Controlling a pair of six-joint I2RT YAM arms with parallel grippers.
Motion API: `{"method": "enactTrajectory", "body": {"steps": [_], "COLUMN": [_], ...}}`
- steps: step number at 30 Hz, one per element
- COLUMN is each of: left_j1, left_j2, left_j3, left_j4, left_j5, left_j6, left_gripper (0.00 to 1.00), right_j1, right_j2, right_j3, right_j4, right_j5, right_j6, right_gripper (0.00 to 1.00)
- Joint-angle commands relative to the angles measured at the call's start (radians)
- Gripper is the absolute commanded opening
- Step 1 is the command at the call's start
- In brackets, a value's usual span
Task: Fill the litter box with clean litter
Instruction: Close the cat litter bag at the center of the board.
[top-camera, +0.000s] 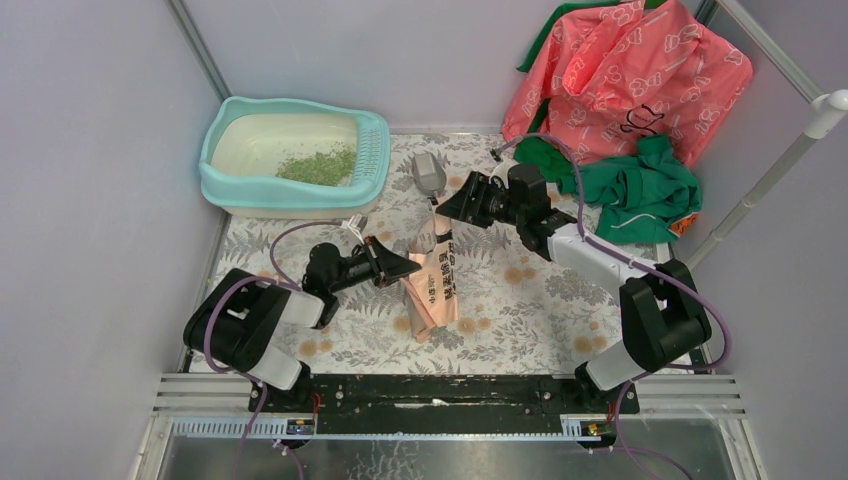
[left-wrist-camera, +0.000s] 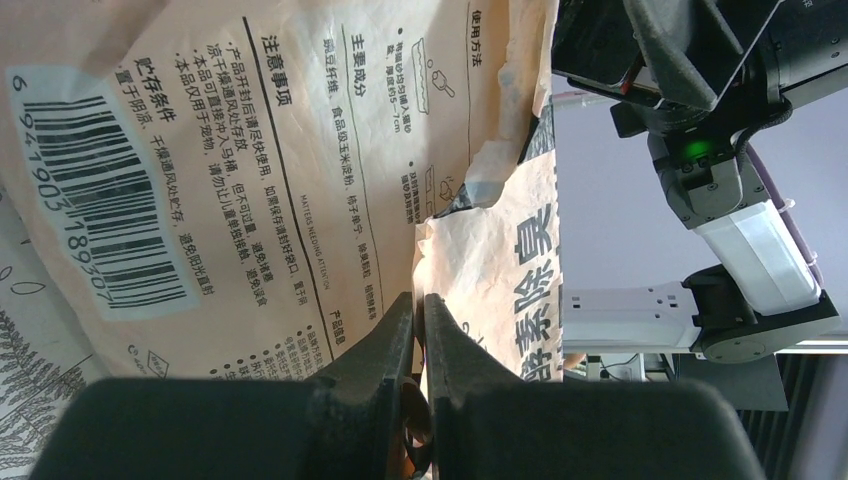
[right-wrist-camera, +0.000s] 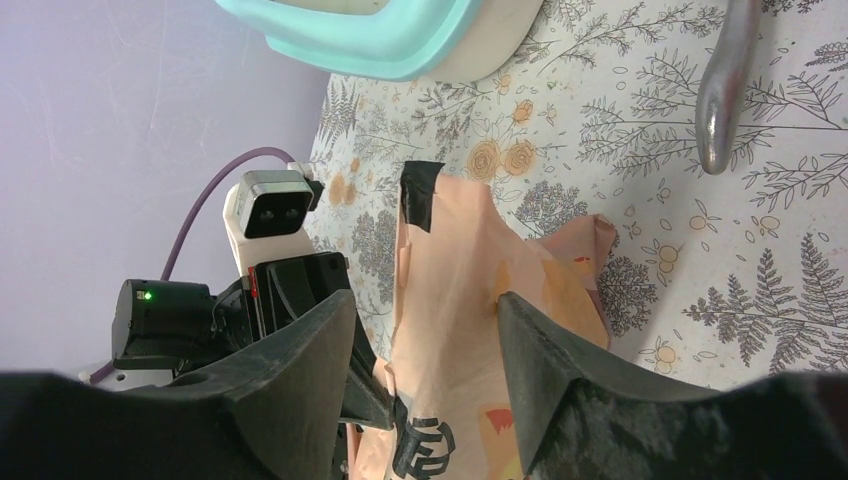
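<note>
One thin pinch: left gripper (top-camera: 410, 267) clamps the bag (top-camera: 436, 288) edge, right gripper (top-camera: 446, 207) gapes open. Slipping paper would dump its contents on the counter (top-camera: 530, 305).

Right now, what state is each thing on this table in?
litter box: upright, mostly bare inside
clean litter: small patch inside the box
bag: crumpled, torn at top
scoop: lying loose beside the box
left gripper: jaws shut on the bag
right gripper: jaws open, holding nothing
</note>
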Motion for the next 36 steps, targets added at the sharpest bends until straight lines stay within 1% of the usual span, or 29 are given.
{"method": "enactTrajectory", "body": {"steps": [1,4,15,19,24,27,28,30,33,36], "left_j1": [-0.008,-0.008,-0.008,-0.008,-0.007,-0.007,-0.008,-0.008,-0.008,-0.008], "left_j2": [0.018,0.031,0.064,0.079,0.095,0.111,0.114,0.126,0.148,0.171], "left_j3": [-0.011,-0.008,-0.007,-0.009,-0.008,-0.006,-0.005,-0.004,-0.005,-0.001], "left_j4": [0.071,0.082,0.131,0.153,0.177,0.195,0.202,0.217,0.241,0.274], "left_j5": [0.009,0.008,0.012,0.016,0.020,0.022,0.022,0.025,0.027,0.027], "left_j6": [0.007,0.003,-0.013,-0.021,-0.034,-0.041,-0.044,-0.050,-0.058,-0.071], "left_gripper": [0.13,0.13,0.13,0.13,0.13,0.13,0.13,0.13,0.13,0.14], "right_j1": [0.007,0.006,0.007,0.011,0.024,0.036,0.040,0.044,0.048,0.051], "right_j2": [-0.003,0.019,0.102,0.125,0.153,0.159,0.161,0.162,0.153,0.138], "right_j3": [0.054,0.097,0.227,0.247,0.278,0.288,0.291,0.296,0.297,0.300], "right_j4": [0.026,-0.030,-0.239,-0.265,-0.279,-0.319,-0.324,-0.337,-0.357,-0.382], "right_j5": [-0.009,0.001,0.075,0.083,0.084,0.089,0.091,0.098,0.116,0.143], "right_j6": [-0.002,-0.027,-0.115,-0.132,-0.149,-0.159,-0.162,-0.168,-0.179,-0.194], "right_gripper": [0.60,0.57,0.55,0.52,0.52,0.52,0.50,0.41,0.22,0.12]}}
